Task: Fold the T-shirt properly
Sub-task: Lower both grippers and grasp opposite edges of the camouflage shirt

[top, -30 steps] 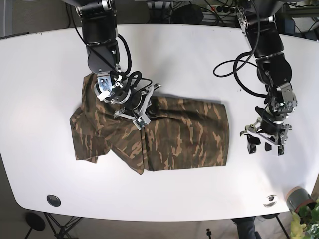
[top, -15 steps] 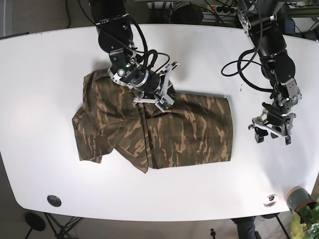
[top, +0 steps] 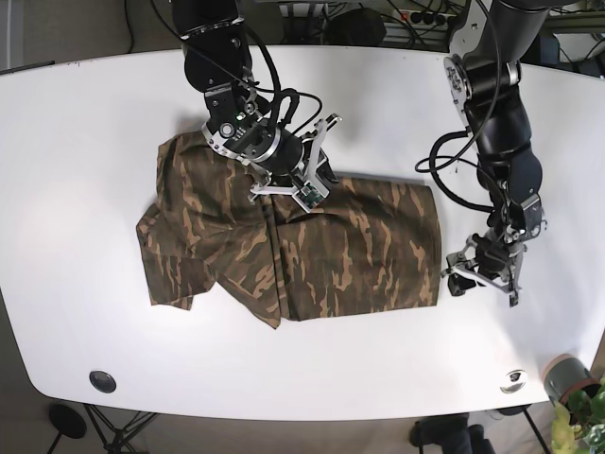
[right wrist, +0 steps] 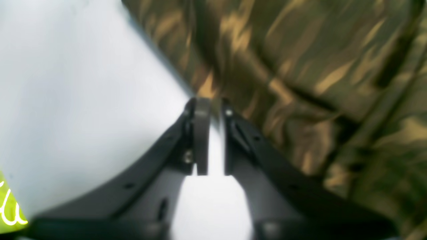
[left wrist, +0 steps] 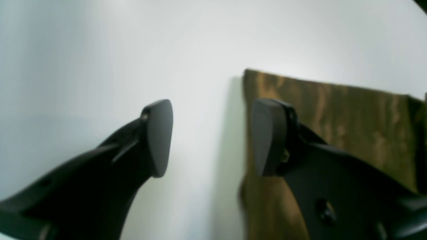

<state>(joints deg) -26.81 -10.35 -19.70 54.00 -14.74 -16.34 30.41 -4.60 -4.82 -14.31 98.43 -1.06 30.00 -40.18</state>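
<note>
Left gripper (left wrist: 213, 136) spread wide, empty, at T-shirt (top: 312, 251) hem – right gripper (right wrist: 210, 140) nearly closed, grip on cloth unclear.

- Two black jointed arms, with glossy rounded housings and silver-grey wrist sections.
- Looping black cables beside each arm.
- Left gripper (left wrist: 211, 136): matte black, smooth wedge-shaped pads.
- Right gripper (right wrist: 210, 133): black, small silver screws.

Camo T-shirt (top: 312, 241), partly folded, lying flat, mid-table, sleeve at left
</note>
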